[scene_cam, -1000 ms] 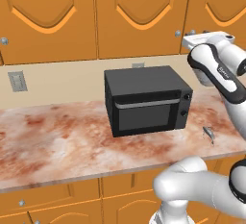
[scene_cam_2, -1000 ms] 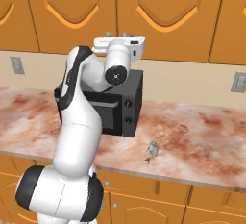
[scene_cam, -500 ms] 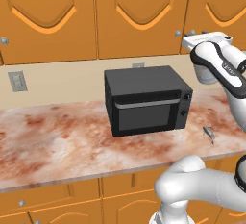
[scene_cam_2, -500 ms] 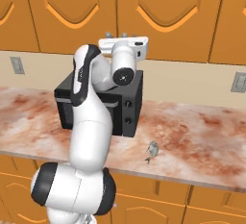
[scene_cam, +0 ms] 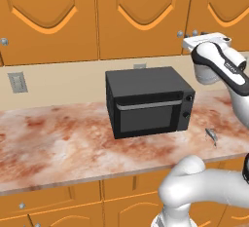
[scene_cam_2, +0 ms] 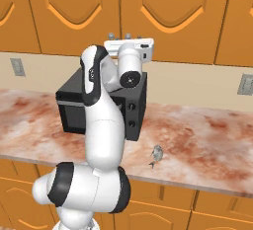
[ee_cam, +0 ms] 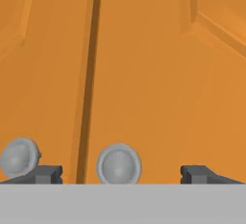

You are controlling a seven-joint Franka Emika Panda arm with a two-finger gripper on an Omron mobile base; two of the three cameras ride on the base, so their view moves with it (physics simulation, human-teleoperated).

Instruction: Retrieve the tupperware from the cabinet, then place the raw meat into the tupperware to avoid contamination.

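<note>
A kitchen wall of orange-brown wood is seen in the left base view above a mottled reddish countertop (scene_cam: 53, 141). Three arched door panels of the cabinet (scene_cam: 141, 14) are counted here, a fourth being cut off at the left edge, all shut. One black microwave (scene_cam: 148, 102) stands on the counter, with one small grey item (scene_cam: 211, 134) near its right that is too small to be identified. One wall outlet (scene_cam: 17, 82) is fixed at the left. The gripper (scene_cam: 206, 38) is raised to the cabinet's lower edge, beside two small knobs.

In the right base view the microwave is largely hidden behind the arm; the grey item (scene_cam_2: 156, 154) lies in front of it. Two outlets are seen, one cut off at the right edge.

In the hand view two round silver knobs, (ee_cam: 119, 164) and (ee_cam: 19, 156), are counted either side of the door seam. The fingertips (ee_cam: 48, 173) are spread wide, with the right knob between them, untouched
</note>
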